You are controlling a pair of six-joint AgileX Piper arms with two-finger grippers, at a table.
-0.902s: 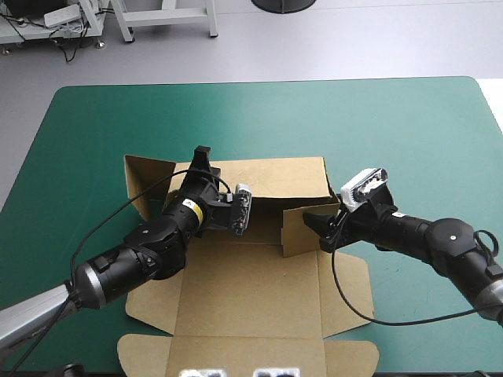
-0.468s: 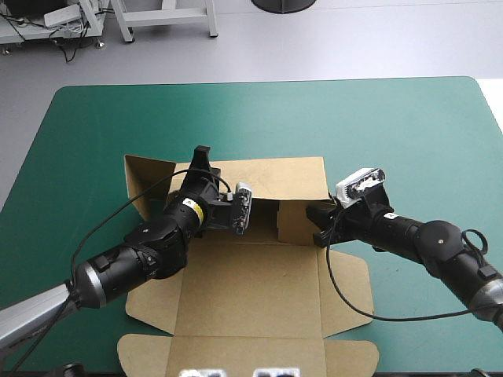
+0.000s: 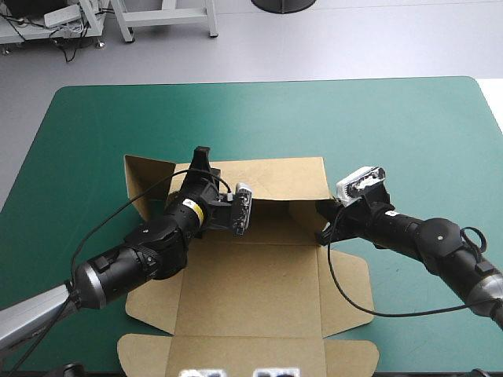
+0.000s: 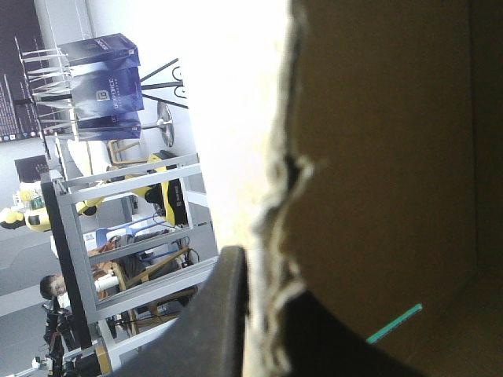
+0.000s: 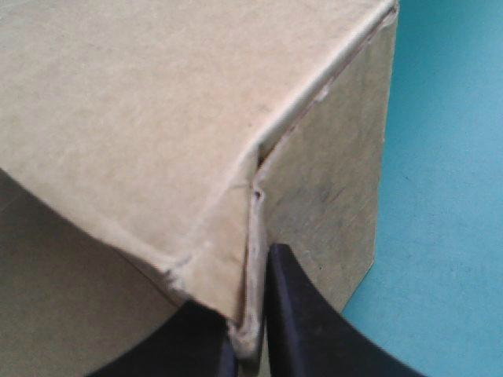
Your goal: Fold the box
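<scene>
Teal-green cover spreads smooth and matte, and near its middle we see the box: a cut sheet of plain brown board. Its base and near flaps lie flat, while its far wall stands upright. Toward that wall's left end, the left gripper pinches the top, and the ragged, fibrous cut edge runs between its black fingers. The right gripper nips the wall's right corner, where a short tab turns off at a crease. Its curved fingers press together on the fraying seam.
</scene>
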